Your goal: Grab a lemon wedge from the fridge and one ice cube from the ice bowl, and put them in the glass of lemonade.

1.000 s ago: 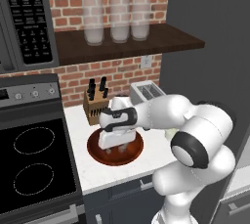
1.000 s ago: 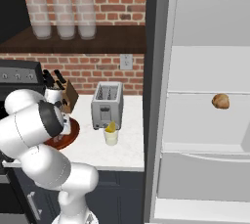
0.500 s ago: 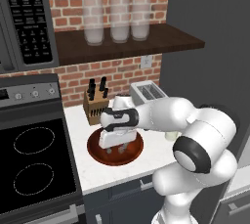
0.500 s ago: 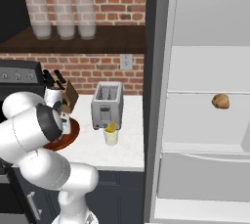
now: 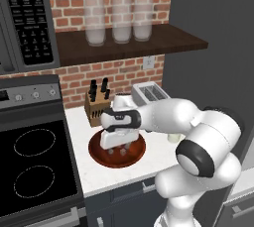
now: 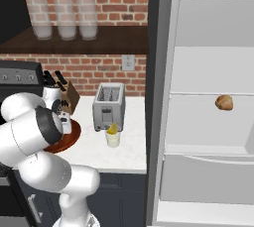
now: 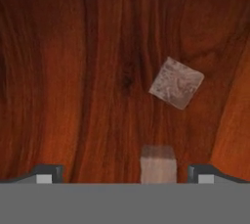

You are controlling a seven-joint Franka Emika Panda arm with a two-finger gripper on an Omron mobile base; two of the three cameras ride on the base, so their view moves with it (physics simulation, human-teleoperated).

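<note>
Red brick wall point(image 5: 126, 75) at frame centre carries a dark wooden shelf point(image 5: 131, 42). White countertop point(image 6: 116, 149) lies below; black stove point(image 5: 34, 164) occupies lower left.

So the arm point(image 5: 198, 137) is basically all glossy white, made of fat rounded tube segments that look like smooth plastic shells, no visible seams worth mentioning. The joints have dark rings: there's a big round white cap point(image 5: 192, 157) on the elbow bulge with a black ring around it, and the same sort of dark ring point(image 6: 51, 126) shows on the shoulder-ish lump from the right base camera. Near the wrist there's a black band point(image 5: 120, 118) with a small pale dot on it. The hand point(image 5: 118, 136) is a boxy white block, and the fingertips point(image 7: 47, 174) are small, dark grey, with a lighter grey square pad face.
</note>
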